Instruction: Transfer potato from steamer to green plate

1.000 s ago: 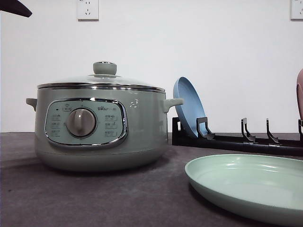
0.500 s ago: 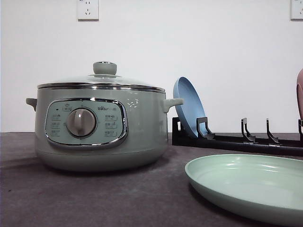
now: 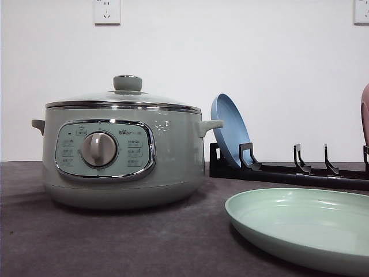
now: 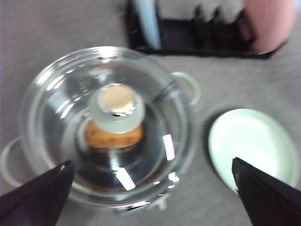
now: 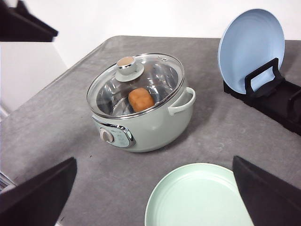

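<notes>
The steamer [image 3: 121,156] stands on the left of the table with its glass lid on. Through the lid the orange-brown potato [image 5: 141,100] shows, lying on the steamer's floor. In the left wrist view I look straight down on the steamer [image 4: 51,117]: the potato [image 4: 113,135] shows just below the lid knob [image 4: 116,108], partly hidden by it. My left gripper [image 4: 150,197] hangs open high above the lid, holding nothing. The green plate [image 3: 305,228] lies flat to the right of the steamer. My right gripper [image 5: 153,197] is open too, up in the air above the table's near side, over the green plate [image 5: 200,197].
A black dish rack [image 3: 288,170] behind the plate holds an upright blue plate [image 3: 230,135]. A pink object [image 3: 365,112] stands at the rack's right end. A dark arm part [image 5: 23,23] shows high up at the far left. Bare grey table surrounds the steamer.
A dark arm part in the front view's top left corner a second ago has moved out of sight. Steamer, lid and plates have not moved.
</notes>
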{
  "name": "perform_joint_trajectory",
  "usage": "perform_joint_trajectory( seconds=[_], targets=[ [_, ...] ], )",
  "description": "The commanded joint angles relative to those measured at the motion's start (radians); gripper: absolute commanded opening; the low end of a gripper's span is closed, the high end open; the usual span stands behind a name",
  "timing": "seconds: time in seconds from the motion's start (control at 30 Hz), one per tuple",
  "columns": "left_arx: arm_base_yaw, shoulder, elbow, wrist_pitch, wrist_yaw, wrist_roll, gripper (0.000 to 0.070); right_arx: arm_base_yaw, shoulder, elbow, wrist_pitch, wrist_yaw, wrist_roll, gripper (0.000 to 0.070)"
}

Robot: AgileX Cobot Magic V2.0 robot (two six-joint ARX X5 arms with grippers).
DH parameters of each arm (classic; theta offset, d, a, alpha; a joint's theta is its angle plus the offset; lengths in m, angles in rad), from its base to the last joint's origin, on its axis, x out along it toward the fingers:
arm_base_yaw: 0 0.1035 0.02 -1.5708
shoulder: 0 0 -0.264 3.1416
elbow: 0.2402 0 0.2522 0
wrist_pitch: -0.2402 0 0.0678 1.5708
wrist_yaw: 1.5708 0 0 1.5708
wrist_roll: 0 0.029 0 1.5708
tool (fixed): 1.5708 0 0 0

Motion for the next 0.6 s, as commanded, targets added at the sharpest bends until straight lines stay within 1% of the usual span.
perform_joint_trajectory(
  seconds=[0.0,0.1,0.3,0.57],
  targets=[
    [-0.011,0.078,0.088,-0.037,-0.043,0.001,0.07,0.006,0.004,0.011,0.011,-0.002,0.012,0.07],
    [-0.023,0.187,0.189,-0.08,-0.094,0.002,0.07,0.006,0.004,0.011,0.011,-0.002,0.014,0.07],
    [-0.028,0.351,0.307,-0.073,-0.101,0.002,0.07,0.006,0.004,0.01,0.011,0.008,0.014,0.07],
    [-0.029,0.475,0.332,-0.061,-0.101,0.002,0.07,0.006,0.004,0.011,0.011,0.009,0.014,0.07]
  ],
)
